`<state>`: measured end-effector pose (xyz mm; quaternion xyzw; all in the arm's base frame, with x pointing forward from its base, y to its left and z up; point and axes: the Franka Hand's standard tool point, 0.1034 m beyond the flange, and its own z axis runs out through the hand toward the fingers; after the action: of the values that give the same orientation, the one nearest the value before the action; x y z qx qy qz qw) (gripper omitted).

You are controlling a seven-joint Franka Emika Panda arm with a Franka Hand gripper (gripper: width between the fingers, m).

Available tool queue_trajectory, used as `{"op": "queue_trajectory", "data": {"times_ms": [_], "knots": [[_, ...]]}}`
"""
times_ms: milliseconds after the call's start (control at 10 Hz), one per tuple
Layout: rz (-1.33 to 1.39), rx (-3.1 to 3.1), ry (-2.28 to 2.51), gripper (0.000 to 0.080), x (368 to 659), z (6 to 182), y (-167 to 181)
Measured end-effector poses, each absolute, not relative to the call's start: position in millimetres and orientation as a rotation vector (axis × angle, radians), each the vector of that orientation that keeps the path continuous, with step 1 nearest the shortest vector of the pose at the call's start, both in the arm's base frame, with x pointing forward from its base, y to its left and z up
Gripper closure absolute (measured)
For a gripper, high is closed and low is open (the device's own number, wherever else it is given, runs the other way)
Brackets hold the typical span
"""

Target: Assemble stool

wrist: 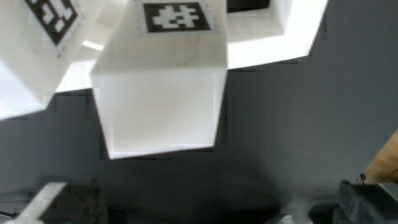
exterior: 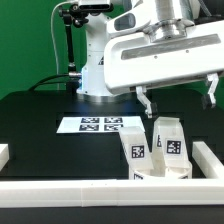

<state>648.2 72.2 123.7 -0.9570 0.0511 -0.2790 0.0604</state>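
Looking across the black table (exterior: pixel 40 115) from the exterior view's left, I note the marker board (exterior: pixel 99 125) lying flat near the middle. Further right, two white stool legs (exterior: pixel 135 150) (exterior: pixel 171 140) stand upright, tagged, close to the white rail (exterior: pixel 110 190) along the near edge. My gripper (exterior: pixel 178 99) hangs above them, jaws spread wide, holding nothing. Wrist view: two tagged legs show in the picture.
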Motion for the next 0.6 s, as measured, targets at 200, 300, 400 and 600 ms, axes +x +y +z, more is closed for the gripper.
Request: {"op": "queue_trajectory", "data": {"times_ms": [200,300,400,600], "knots": [[-0.706,-2.939,0.098,0.0150,644.7,118.1,65.9],[-0.602,-2.955,0.075,0.0150,645.4,116.7,64.4],[-0.505,-2.966,0.059,0.0150,643.8,114.2,62.4],[-0.292,-3.005,-0.053,0.0150,644.8,120.8,62.4]]}}
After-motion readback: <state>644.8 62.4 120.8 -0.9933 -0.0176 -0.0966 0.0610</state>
